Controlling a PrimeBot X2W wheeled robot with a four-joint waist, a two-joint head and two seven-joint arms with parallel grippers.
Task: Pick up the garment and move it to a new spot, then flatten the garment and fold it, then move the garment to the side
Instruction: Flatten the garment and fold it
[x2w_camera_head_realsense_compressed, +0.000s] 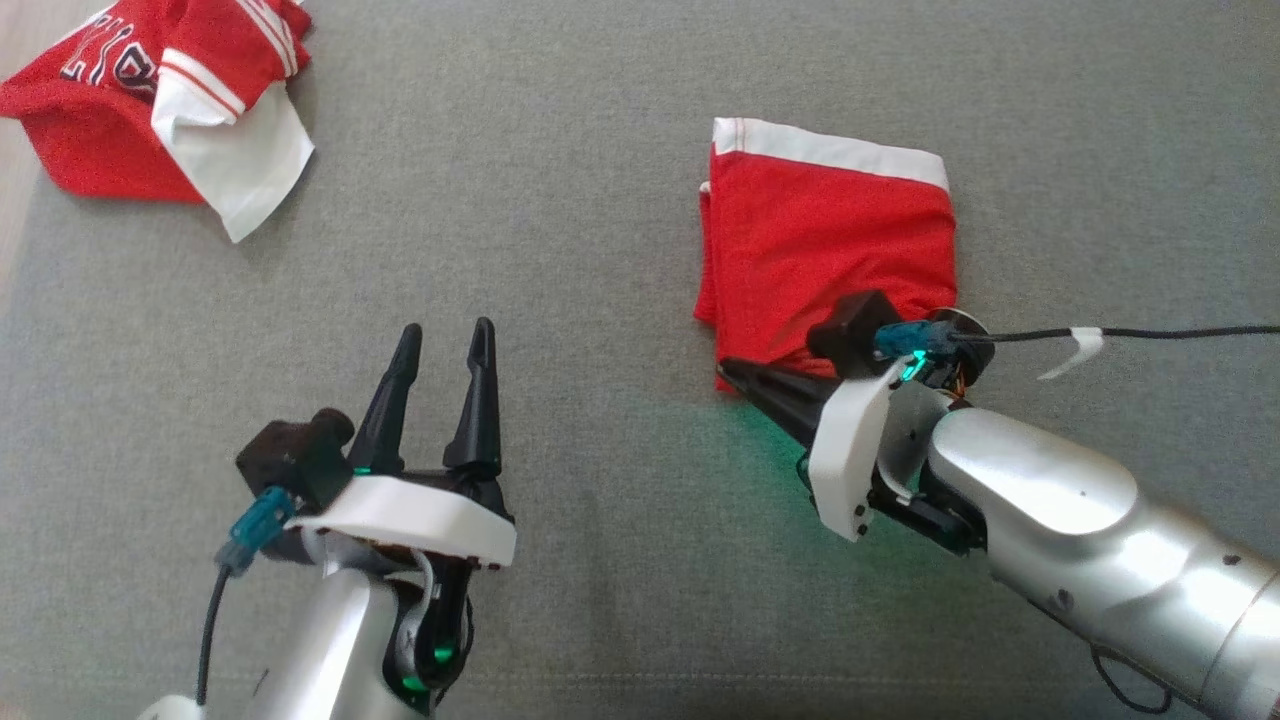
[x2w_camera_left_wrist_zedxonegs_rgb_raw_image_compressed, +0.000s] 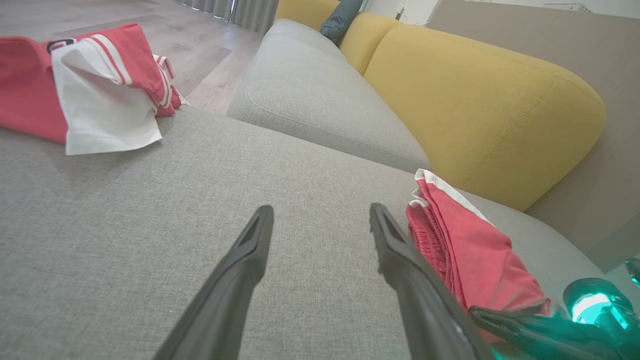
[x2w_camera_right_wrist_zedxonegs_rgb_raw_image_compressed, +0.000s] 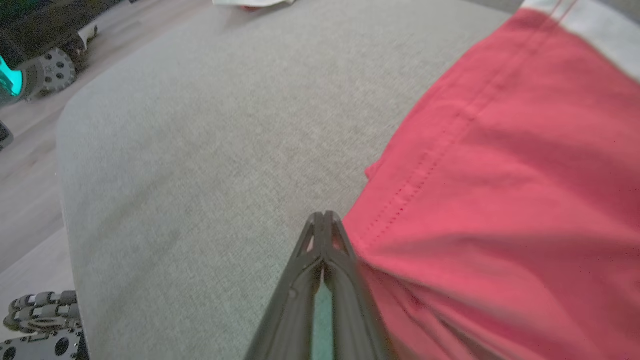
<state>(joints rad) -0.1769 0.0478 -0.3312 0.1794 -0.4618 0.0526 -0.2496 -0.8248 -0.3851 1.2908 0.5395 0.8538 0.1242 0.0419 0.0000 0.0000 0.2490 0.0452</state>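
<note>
Folded red garment (x2w_camera_head_realsense_compressed: 830, 260) on gray sofa cushion (x2w_camera_head_realsense_compressed: 560, 200), right gripper (x2w_camera_head_realsense_compressed: 728, 370) closed, apparently pinching its near corner, left gripper (x2w_camera_head_realsense_compressed: 447, 328) open over the cushion, crumpled red shirt (x2w_camera_head_realsense_compressed: 120, 110) far left

red garment (x2w_camera_head_realsense_compressed: 830, 250) with white band (x2w_camera_head_realsense_compressed: 830, 148), grey cushion (x2w_camera_head_realsense_compressed: 560, 250).

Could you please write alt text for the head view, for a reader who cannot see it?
A folded red garment with a white band lies on a grey cushion, the fingers of the right gripper shut at its near corner. The left gripper sits open to the left; a crumpled red-and-white jersey lies at far left.
</note>
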